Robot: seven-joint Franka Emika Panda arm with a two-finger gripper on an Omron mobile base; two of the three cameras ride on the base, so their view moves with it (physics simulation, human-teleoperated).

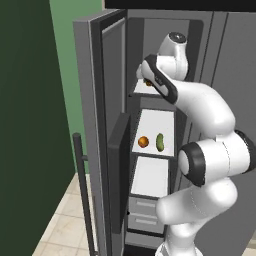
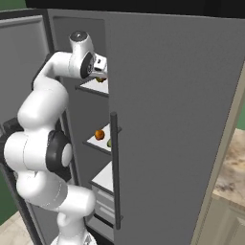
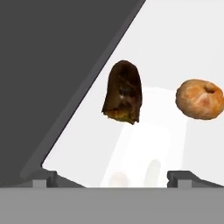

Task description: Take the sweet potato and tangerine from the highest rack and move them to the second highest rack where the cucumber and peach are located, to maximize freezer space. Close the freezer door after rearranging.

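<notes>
Sweet potato [image 3: 123,92], centre of my hand view, lies on the highest rack [image 3: 166,43] left of the tangerine [image 3: 200,99]. My gripper [image 3: 111,177] stands fully spread, holding nothing. I judge I should centre it over the potato before closing. Lower down in the left base view, peach [image 1: 143,142] and cucumber [image 1: 160,142] occupy the white second highest rack [image 1: 155,125] inside the grey freezer [image 1: 132,45].

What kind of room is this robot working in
Most likely a kitchen: a tall grey freezer stands open, its white racks holding a peach, a cucumber, a sweet potato and a tangerine.
</notes>
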